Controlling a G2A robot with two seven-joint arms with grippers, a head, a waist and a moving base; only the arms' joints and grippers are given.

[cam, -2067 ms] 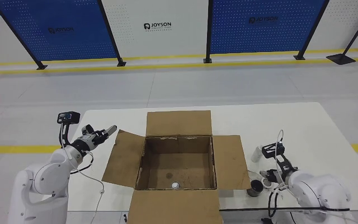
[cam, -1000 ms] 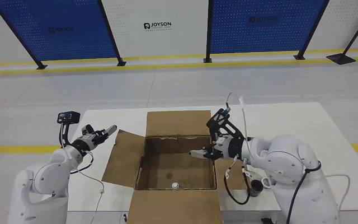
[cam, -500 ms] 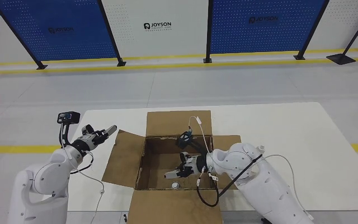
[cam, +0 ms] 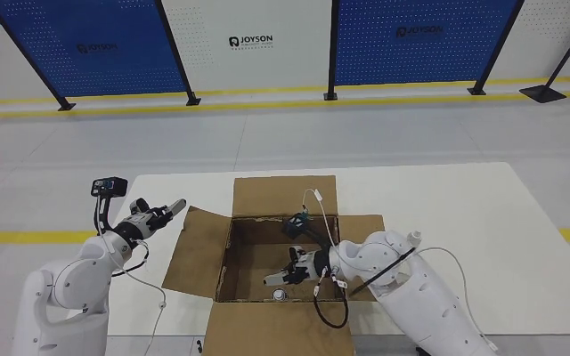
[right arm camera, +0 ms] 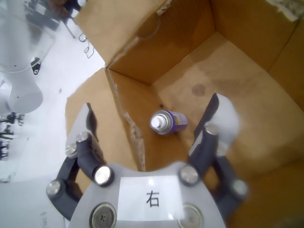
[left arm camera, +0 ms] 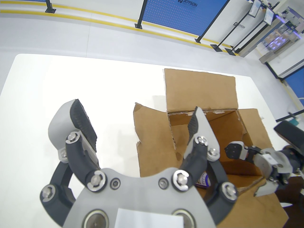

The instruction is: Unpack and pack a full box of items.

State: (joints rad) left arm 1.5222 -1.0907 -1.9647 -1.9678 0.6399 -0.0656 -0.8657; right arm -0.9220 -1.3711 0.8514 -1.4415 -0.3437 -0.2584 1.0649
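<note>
Your right gripper [right arm camera: 152, 103] is hanging over the cardboard box [cam: 283, 230] with its fingers spread wide apart, nothing clamped between them. The spray can [right arm camera: 166, 124] is standing upright on the box floor, tucked up against the box wall nearest the robot, with that gripper sitting just above it. Your left gripper [left arm camera: 135, 106] is hovering over the table [cam: 445, 205] outside the box, just off its left flap, fingers also apart and holding nothing.
</note>
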